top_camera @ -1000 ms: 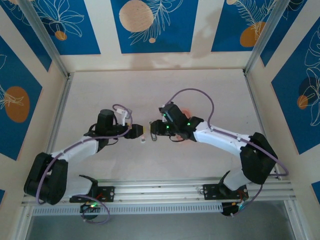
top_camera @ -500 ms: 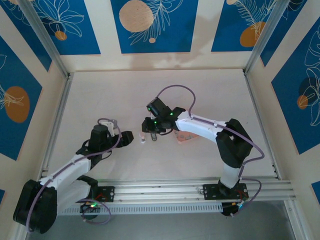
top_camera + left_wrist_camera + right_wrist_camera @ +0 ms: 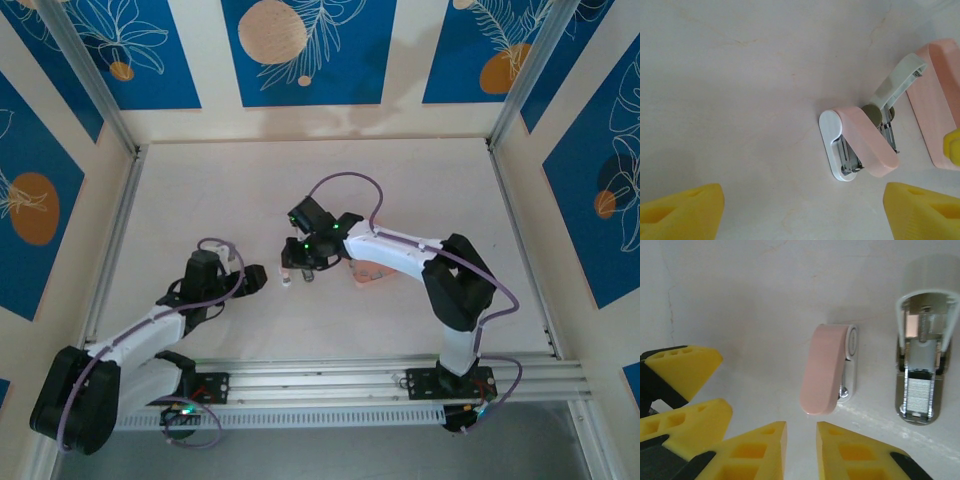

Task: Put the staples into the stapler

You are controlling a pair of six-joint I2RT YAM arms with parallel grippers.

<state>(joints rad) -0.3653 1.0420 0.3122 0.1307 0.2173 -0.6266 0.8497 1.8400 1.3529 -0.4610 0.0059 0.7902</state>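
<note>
Two staplers lie on the table: a pink one with a white base, and beside it a grey one with its lid point(image 3: 899, 79) flipped up. In the right wrist view the pink stapler point(image 3: 826, 366) sits just ahead of my right fingers point(image 3: 758, 449), and the grey one's open metal channel point(image 3: 919, 388) holds a ribbed grey strip of staples point(image 3: 918, 394). My right gripper point(image 3: 295, 264) hovers over the staplers point(image 3: 287, 279), jaws narrowly apart with nothing between them. My left gripper point(image 3: 254, 277) is wide open to the staplers' left, a short gap away.
The salmon-pink tray point(image 3: 368, 278) lies just right of the staplers, partly under the right arm; its long side point(image 3: 932, 102) runs beside the grey stapler's lid. The two grippers face each other closely across the staplers. Bare table stretches behind and to the left.
My left arm has pulled back left and toward the near edge, away from the staplers. My right gripper has shifted left and now hangs over the staplers.
</note>
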